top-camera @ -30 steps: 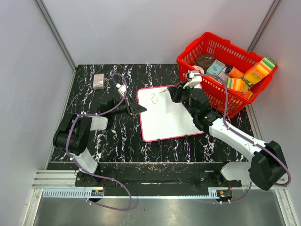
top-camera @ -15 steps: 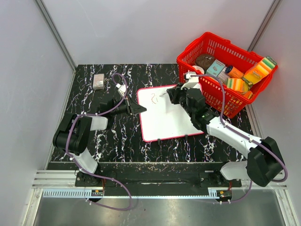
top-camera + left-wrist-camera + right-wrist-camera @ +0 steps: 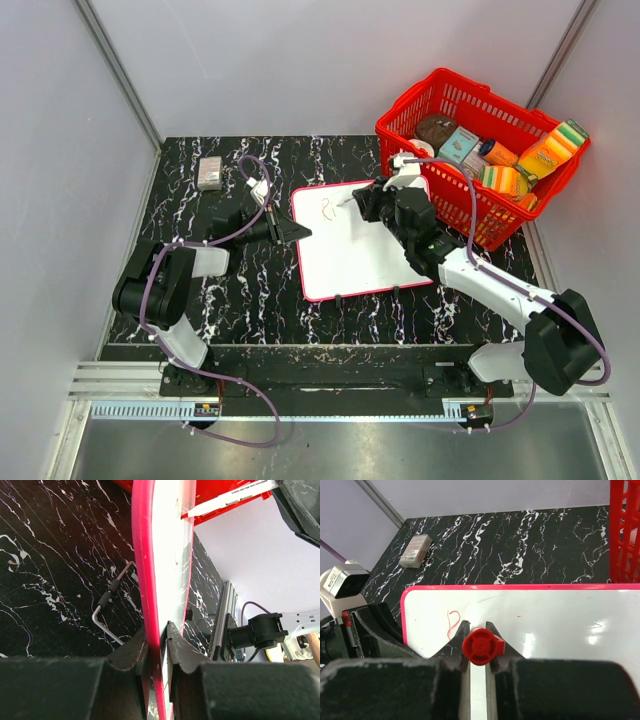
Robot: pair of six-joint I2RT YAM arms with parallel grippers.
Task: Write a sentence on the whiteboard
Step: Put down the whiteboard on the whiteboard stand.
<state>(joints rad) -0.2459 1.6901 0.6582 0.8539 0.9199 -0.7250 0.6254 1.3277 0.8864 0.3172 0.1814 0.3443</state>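
The whiteboard stands at a slant in the middle of the table, white with a thin red rim. Near its top left corner is a short red looping stroke of the sentence, seen too in the right wrist view. My right gripper is shut on a red-capped marker, whose tip rests on the whiteboard just right of the stroke. My left gripper is shut on the board's left edge, with the red rim clamped between the jaws.
A red basket full of groceries stands at the back right, close behind my right wrist. A small grey box lies at the back left. A thin bent metal rod lies on the table beside the board's edge.
My right gripper with the marker has edged slightly down the board. The left arm and the board have not moved.
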